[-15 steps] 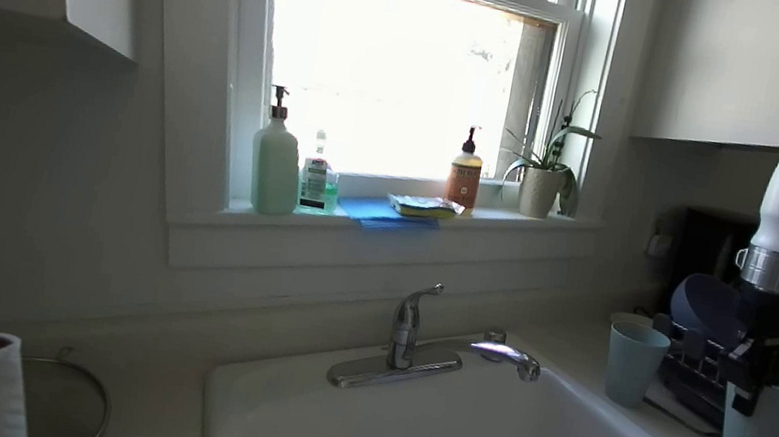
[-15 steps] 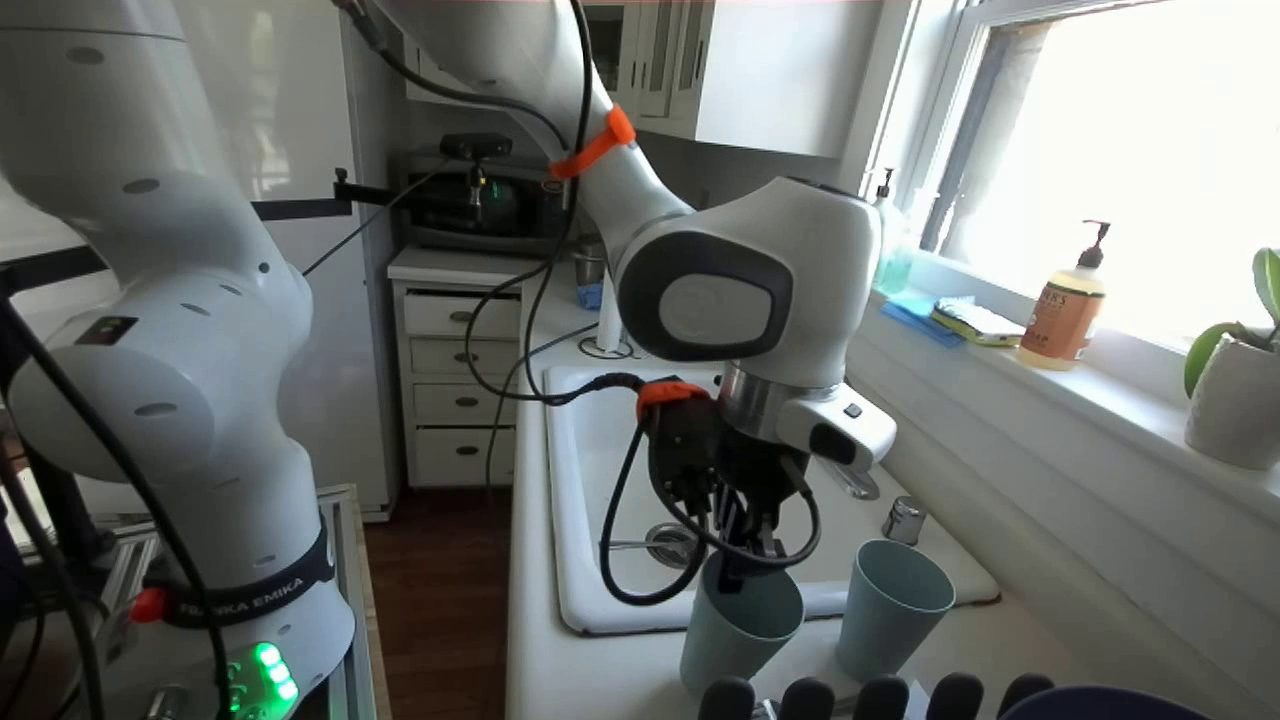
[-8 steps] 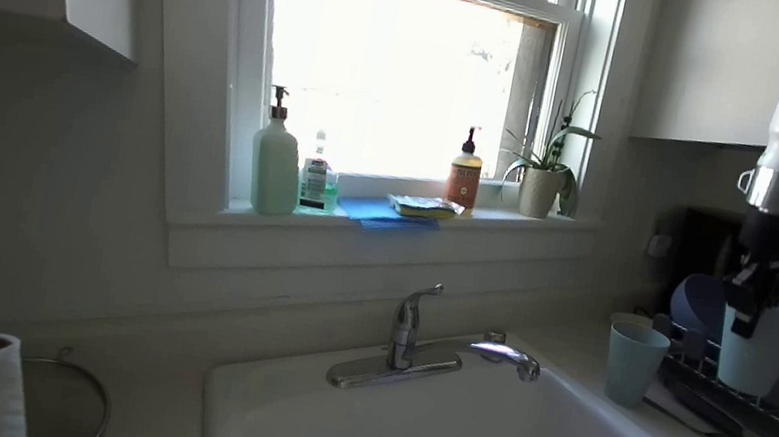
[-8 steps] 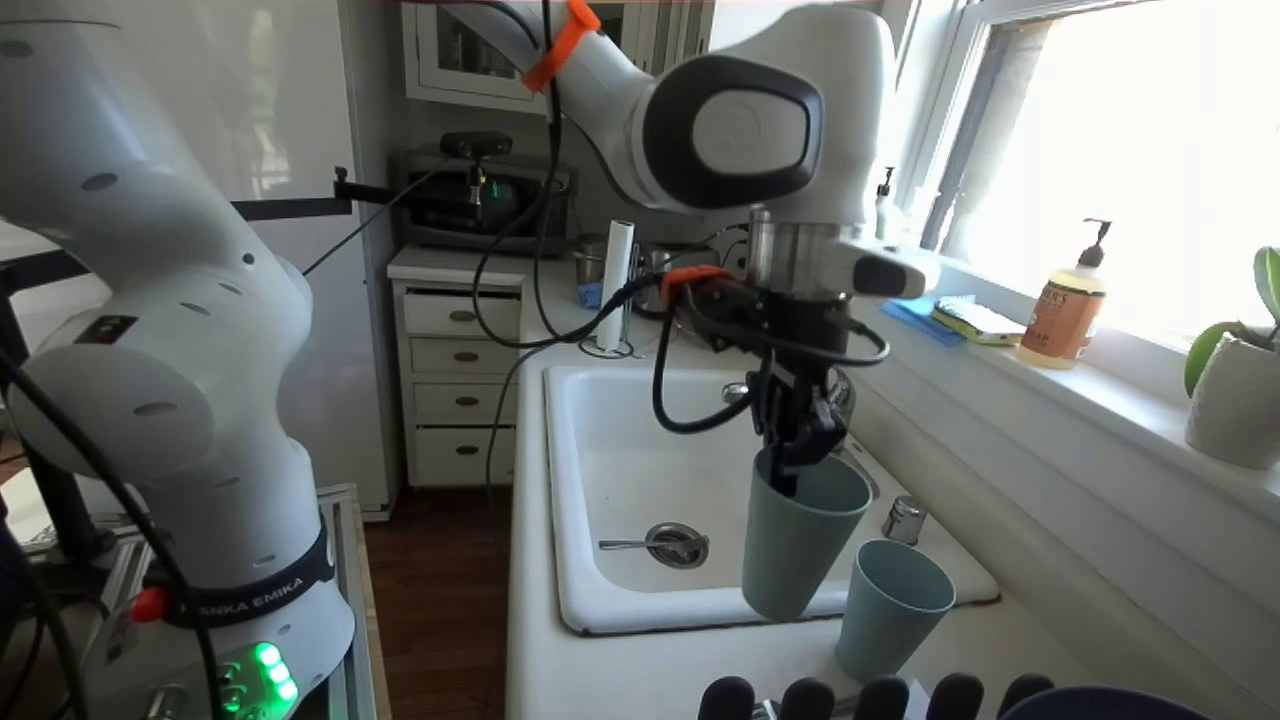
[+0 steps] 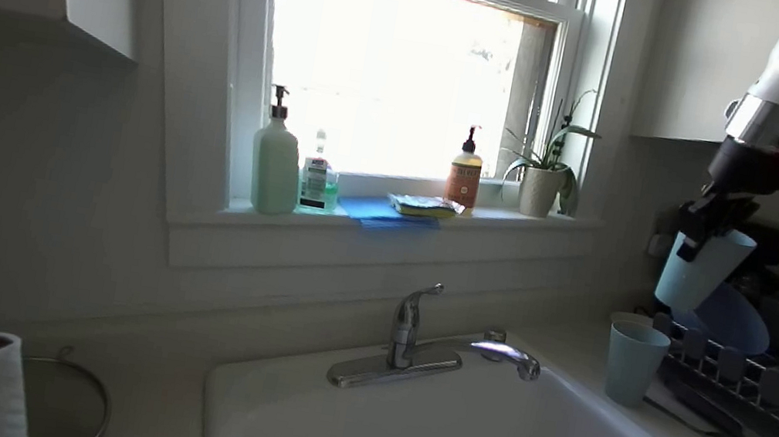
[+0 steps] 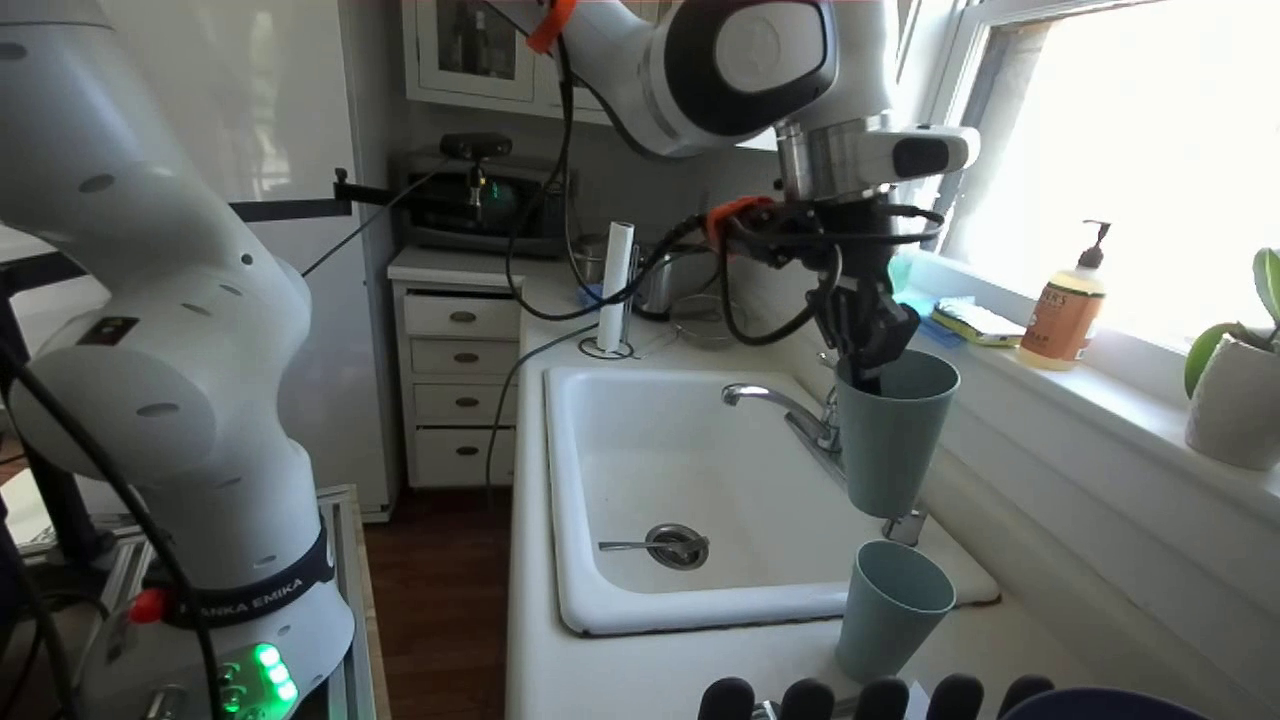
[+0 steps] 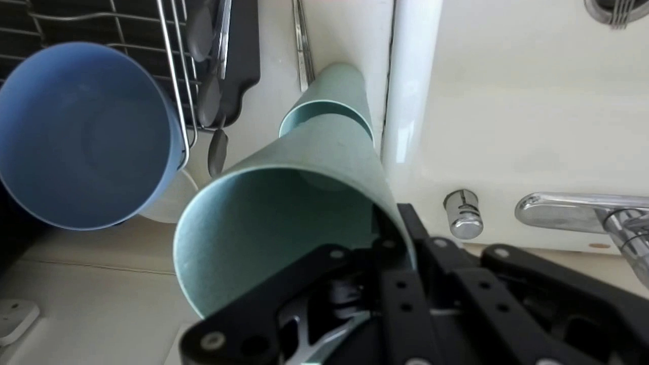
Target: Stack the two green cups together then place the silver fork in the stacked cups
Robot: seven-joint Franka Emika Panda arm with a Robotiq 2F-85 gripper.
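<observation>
Over the white desk (image 6: 600, 675), by the glossy white sink (image 6: 720, 608), one pale green-blue tapered tumbler (image 6: 893, 450) hangs tilted in the air, jaws clamped on its wall, one inside the rim and one outside. Change: a second ago this tumbler was down at desk level by the dark wire-railed dish rack (image 5: 775, 387); half a second ago it was up but off to the side; now it's higher, leaning, and brought across toward its mate. That one, a matching pale green-blue tumbler (image 6: 888, 622), hasn't moved: upright on the desk beside the sink. Both exterior views show a gap between the two, so not nested yet. Wrist view has the lifted base overlapping the lower mouth, but true height and centring hard to tell there. For the task: pickup looks done, stacking under way, probably at lining-up. Next move likely needs straightening, centring, then lowering; at this lean the base could catch the lower rim and knock it over. Slim silver metal utensil (image 7: 304, 50) lies on the desk by the standing tumbler, presumably the fork, untouched. Another silver fork (image 7: 622, 12) is in the sink; could be meant, less likely.
</observation>
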